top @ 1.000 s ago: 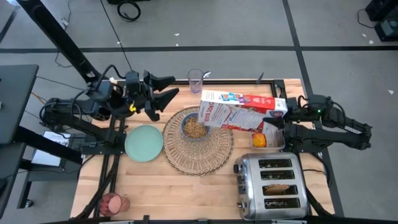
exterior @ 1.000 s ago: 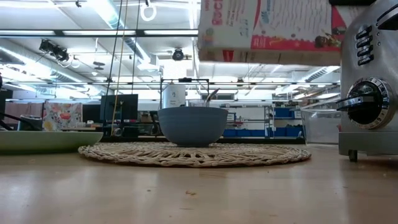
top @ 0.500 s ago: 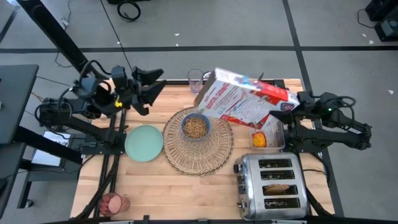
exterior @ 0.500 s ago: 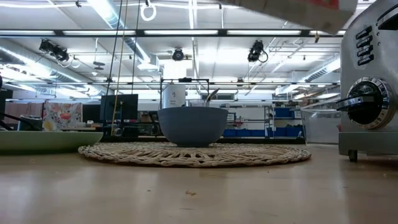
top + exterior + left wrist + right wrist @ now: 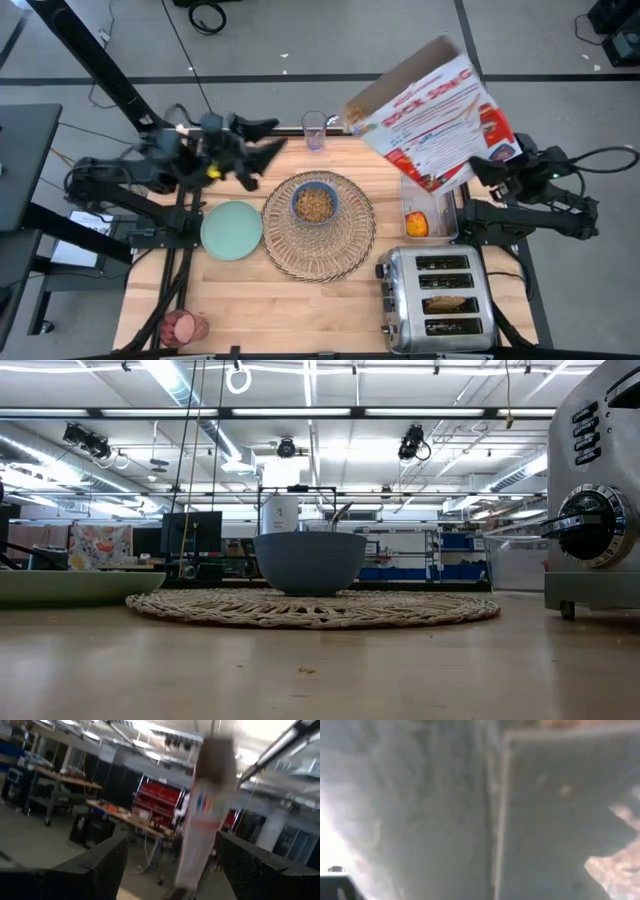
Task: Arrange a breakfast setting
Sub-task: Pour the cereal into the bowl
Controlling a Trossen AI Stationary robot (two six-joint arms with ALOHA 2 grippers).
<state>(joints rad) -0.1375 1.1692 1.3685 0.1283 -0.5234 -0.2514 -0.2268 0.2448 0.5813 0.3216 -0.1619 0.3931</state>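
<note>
A small blue bowl (image 5: pixel 314 203) with cereal in it stands on the round wicker placemat (image 5: pixel 318 240), as the low view (image 5: pixel 309 563) also shows. A mint-green plate (image 5: pixel 231 230) lies left of the mat. A toast slice (image 5: pixel 447 300) sits in the toaster. An orange-red fruit (image 5: pixel 417 226) lies in a tray. A glass of pink drink (image 5: pixel 183 325) stands near the front left corner. My right gripper (image 5: pixel 493 163) is shut on a raised cereal box (image 5: pixel 430 115). My left gripper (image 5: pixel 278 135) is open and empty over the far left of the table. The spoon is at the far edge, by the clear glass. My right gripper holds the cereal box by its lower end (image 5: pixel 487 150), coming from the table's right side. The box is lifted clear, high above the table. It tilts with its open flaps (image 5: pixel 400 75) toward the far left. The box fills the right wrist view and hides the fingers.
A silver toaster (image 5: pixel 437 300) stands at the front right, and it also shows in the low view (image 5: pixel 595 500). A clear plastic tray (image 5: pixel 447 215) lies behind it. A clear glass (image 5: pixel 315 130) stands at the far edge behind the mat. Bare wood lies at the front centre.
My right gripper has risen and gone toward the table's right and far edge. It has tipped the cereal box back from lying low over the bowl, mouth down, to standing high and clear of the bowl. The box has left the low view.
</note>
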